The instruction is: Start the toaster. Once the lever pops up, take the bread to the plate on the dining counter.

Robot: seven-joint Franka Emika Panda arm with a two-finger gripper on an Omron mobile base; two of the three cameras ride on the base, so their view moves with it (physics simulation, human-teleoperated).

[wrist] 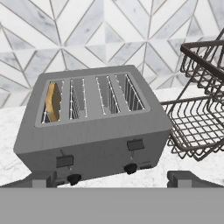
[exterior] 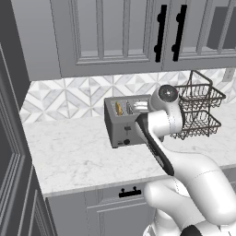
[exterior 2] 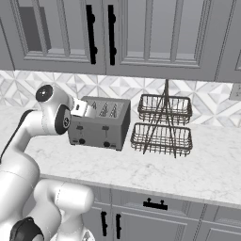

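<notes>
Grey four-slot toaster (wrist: pixel 94 127) on white marble worktop (exterior: pixel 69 156), against tiled wall, wire basket rack (exterior 2: pixel 162 124) beside it. Bread slice (wrist: pixel 53 101) upright in leftmost slot. Left lever (wrist: pixel 64 161) partway down. Gripper (wrist: pixel 111 179) wide open, empty, facing toaster front.

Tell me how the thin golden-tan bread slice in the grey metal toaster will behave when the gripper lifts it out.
The thin golden-tan bread slice stands on edge in the leftmost slot of the boxy grey metal toaster, so it probably lifts straight up. It looks thin, likely light and stiff but crumbly under a hard pinch. Little of it shows above the slot, so grip room seems tight.
</notes>
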